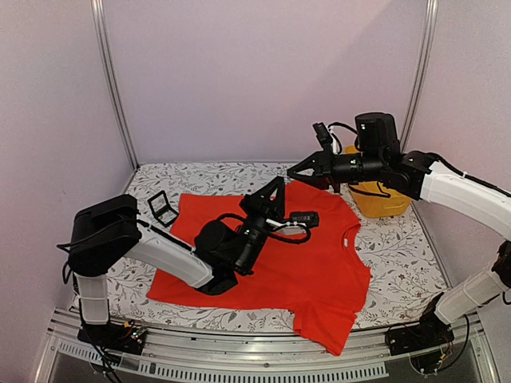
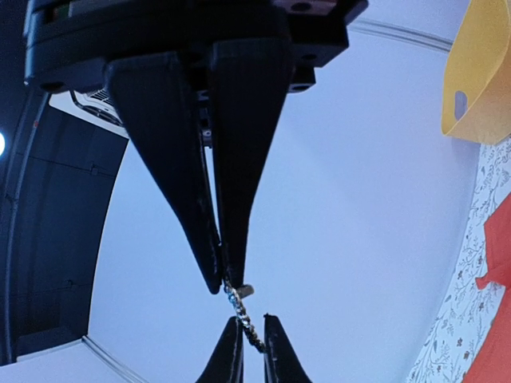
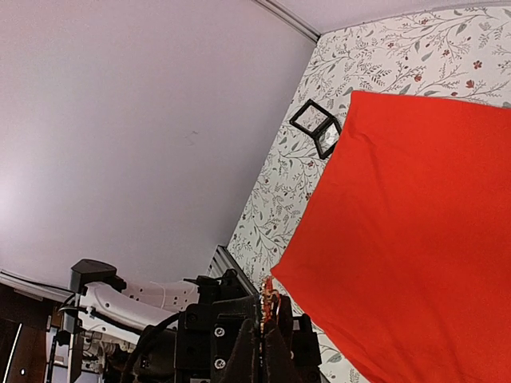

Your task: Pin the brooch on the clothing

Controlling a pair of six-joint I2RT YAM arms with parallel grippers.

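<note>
Jaws meet tip to tip above the worktop [image 1: 399, 239]: your left jaws are clamped on the brooch [image 2: 242, 313], and your right jaws pinch its opposite end, nearly closed. The clothing [image 1: 319, 263] lies spread beneath both jaws.

Floral table [image 1: 399, 247] carries clothing [image 1: 319, 263], black box [image 1: 162, 209], yellow basket [image 1: 383, 201].

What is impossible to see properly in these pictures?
The brooch: top view, too small, hidden where the left tool and the right tool meet.
Its pin: left wrist view, covered by the tips.
The yellow basket: top view, mostly behind the right arm.
The black box: top view, inside too small to tell.
</note>
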